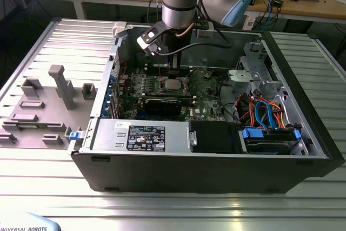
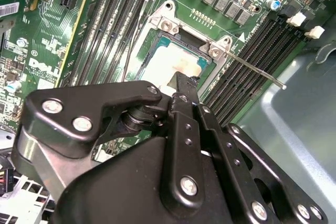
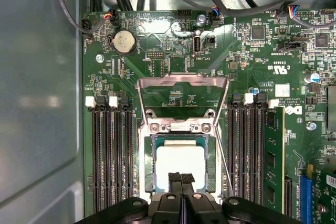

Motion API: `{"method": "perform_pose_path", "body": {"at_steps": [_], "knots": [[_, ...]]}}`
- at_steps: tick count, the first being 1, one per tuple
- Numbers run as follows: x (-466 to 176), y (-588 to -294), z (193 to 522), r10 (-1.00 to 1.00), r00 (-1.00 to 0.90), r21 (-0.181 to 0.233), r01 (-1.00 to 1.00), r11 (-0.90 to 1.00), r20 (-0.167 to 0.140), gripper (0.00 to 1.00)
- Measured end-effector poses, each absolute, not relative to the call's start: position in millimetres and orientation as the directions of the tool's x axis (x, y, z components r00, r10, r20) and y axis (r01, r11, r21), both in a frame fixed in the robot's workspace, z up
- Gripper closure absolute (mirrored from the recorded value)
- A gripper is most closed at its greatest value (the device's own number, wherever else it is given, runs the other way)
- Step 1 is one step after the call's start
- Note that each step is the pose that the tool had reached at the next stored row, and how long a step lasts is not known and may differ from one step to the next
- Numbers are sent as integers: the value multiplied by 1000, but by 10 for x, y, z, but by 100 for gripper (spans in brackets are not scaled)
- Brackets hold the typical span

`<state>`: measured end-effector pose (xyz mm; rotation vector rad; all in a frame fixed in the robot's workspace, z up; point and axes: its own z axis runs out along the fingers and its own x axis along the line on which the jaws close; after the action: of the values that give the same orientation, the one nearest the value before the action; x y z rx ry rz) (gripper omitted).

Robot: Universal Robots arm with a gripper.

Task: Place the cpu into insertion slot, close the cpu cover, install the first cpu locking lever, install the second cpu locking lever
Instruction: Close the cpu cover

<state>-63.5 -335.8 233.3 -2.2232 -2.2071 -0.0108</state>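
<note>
**Exterior view.** The arm reached down from above into the open computer case (image 1: 216, 169). The gripper (image 1: 173, 77) stood directly over the cpu (image 1: 173, 85), near the middle of the green board. This view alone gave the surroundings:
- 1 labelled power supply box (image 1: 140, 133) lay along the near wall.
- 1 black card (image 1: 162, 104) sat just in front of the socket.
- A bundle of blue and orange cables (image 1: 265, 111) lay toward the exterior view's right.
- Grey fixture blocks (image 1: 59, 86) stood on the slatted table (image 1: 173, 209) at the exterior view's left.

**First wrist view.** The cpu (image 3: 181, 156) lay flat in the insertion slot (image 3: 149, 166), silver top up. The cpu cover (image 3: 181, 80) was open, swung up on the side of the socket away from the fingers, with green board visible through its window. 1 thin lever rod (image 3: 224, 153) ran at an angle beside the socket. The fingertips of the gripper (image 3: 181, 178) were drawn together to a hairline gap at the cpu's near edge, with nothing clamped between them. Also noted were 1 coin cell (image 3: 124, 41) and 1 fitted memory module (image 3: 273, 150). 2 banks of memory slots (image 3: 111, 150) flanked the socket.

**Second wrist view.** The gripper's own black body blocked much of the board. The gripper (image 2: 181, 80) tip stood at the edge of the cpu (image 2: 165, 64), but contact could not be confirmed. The lever rod (image 2: 252, 69) projected free over the memory slots.
</note>
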Motion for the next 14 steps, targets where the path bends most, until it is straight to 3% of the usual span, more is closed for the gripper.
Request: {"method": "perform_pose_path", "body": {"at_steps": [14], "knots": [[-635, -3357, 2340, 1000, 7, -1, 1000, -7, 10, 89]]}}
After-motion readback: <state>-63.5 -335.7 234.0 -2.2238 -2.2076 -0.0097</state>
